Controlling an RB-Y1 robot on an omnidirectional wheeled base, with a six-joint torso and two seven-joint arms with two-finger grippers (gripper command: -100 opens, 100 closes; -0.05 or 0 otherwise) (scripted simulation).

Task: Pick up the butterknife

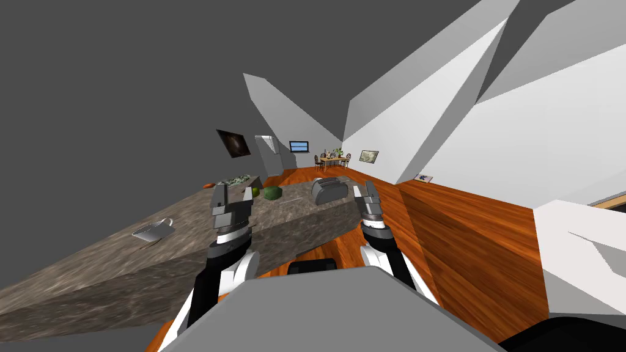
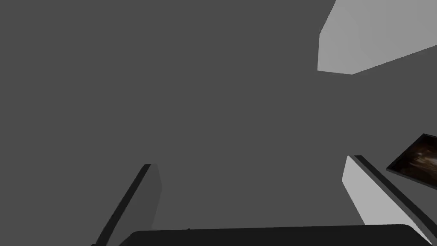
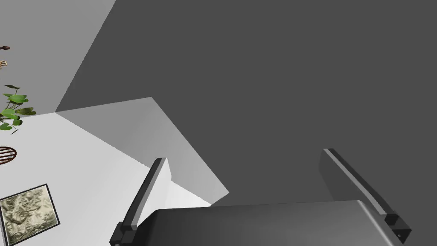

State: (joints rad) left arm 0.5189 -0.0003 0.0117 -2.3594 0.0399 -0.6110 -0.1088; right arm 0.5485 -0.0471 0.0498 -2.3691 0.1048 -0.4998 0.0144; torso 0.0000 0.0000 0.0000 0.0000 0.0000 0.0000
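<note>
A long stone-patterned counter runs along my left side. On it stand a pale mug, a grey toaster and a dark green lump. My left gripper is raised over the counter's near edge. Its fingers stand open with nothing between them, pointing up at a dark wall. My right gripper hangs just past the counter's end beside the toaster, over the floor. It is also open and empty.
Farther along the counter lie a small green round thing, a patterned flat item and a brown object. Orange wood floor spreads to my right. A white block stands at the right, and a dining table far ahead.
</note>
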